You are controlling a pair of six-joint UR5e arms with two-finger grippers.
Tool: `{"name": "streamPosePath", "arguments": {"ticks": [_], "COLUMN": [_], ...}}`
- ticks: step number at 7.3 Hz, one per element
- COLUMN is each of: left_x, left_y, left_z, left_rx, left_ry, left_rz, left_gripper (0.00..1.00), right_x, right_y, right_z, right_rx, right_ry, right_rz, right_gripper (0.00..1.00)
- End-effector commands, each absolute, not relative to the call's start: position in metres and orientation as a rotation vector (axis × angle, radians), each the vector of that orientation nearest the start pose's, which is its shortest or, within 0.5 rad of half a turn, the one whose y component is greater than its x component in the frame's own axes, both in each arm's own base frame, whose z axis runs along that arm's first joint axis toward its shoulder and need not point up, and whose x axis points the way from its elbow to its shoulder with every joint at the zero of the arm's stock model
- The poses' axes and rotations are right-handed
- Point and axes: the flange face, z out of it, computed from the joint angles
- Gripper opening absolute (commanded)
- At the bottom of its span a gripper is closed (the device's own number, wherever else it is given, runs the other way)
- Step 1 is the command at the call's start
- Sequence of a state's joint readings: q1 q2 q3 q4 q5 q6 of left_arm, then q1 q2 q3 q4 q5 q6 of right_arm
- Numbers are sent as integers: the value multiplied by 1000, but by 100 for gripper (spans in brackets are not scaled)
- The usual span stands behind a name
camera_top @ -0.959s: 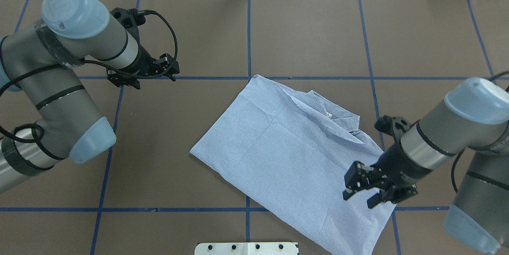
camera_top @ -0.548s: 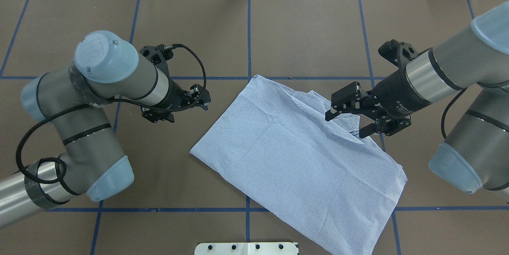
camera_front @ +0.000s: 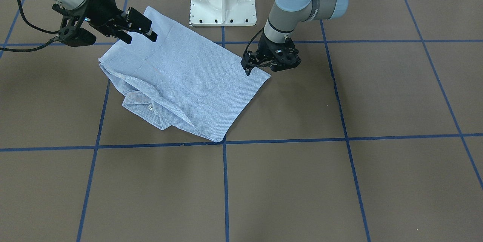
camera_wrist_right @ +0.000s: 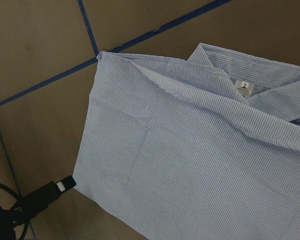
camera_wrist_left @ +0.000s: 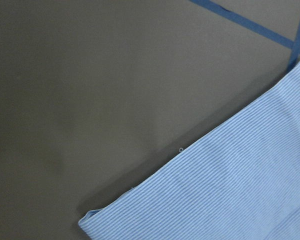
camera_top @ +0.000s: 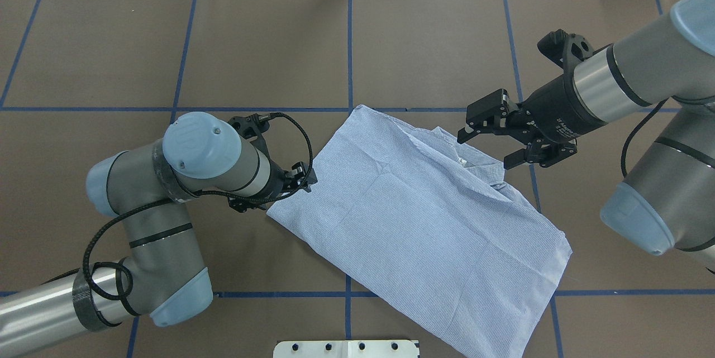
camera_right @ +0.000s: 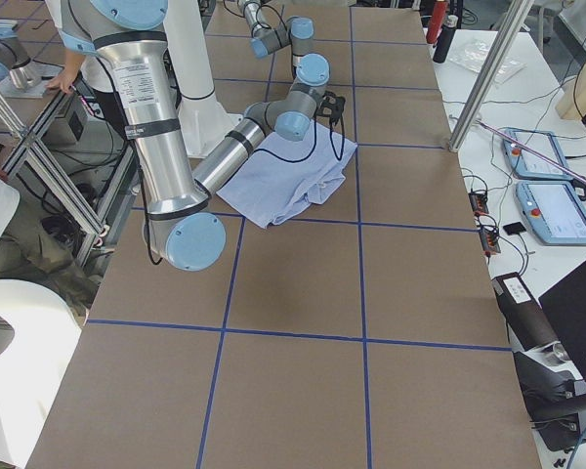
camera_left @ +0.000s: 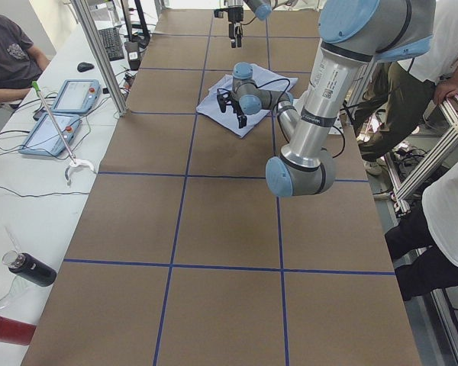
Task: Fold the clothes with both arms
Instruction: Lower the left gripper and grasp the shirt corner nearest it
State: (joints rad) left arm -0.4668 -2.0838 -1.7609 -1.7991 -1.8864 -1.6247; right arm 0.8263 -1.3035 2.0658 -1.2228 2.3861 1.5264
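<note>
Folded shirt (camera_top: 413,218) lies unmoved on the surface (camera_top: 424,39). Left pincer (camera_top: 306,179) has advanced to the shirt's left corner; it is wide open. Right pincer (camera_top: 499,142) stays wide by the collar (camera_top: 483,168).

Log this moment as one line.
phase: pre-grasp | left gripper: at shirt corner, jaws open | right gripper: open, empty, over collar | shirt: folded, lying flat
</note>
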Motion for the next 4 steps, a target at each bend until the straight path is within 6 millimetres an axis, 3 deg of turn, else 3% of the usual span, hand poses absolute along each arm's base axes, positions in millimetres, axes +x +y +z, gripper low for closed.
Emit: {"name": "streamPosePath", "arguments": {"ticks": [1,4], "left_x": [546,546], "left_y": [-375,-376], "left_z": [275,285], "left_rx": [-115,-118], "left_ry": [922,901], "left_rz": [-336,-340], "left_gripper": [93,85], "right_x": [-293,-291], "right_y": [-408,-406], "right_z": [239,237], "right_rx": [-217,-220], "right_ry": [-1252,-1258], "right_rz": [219,213], "right_gripper": [100,100]}}
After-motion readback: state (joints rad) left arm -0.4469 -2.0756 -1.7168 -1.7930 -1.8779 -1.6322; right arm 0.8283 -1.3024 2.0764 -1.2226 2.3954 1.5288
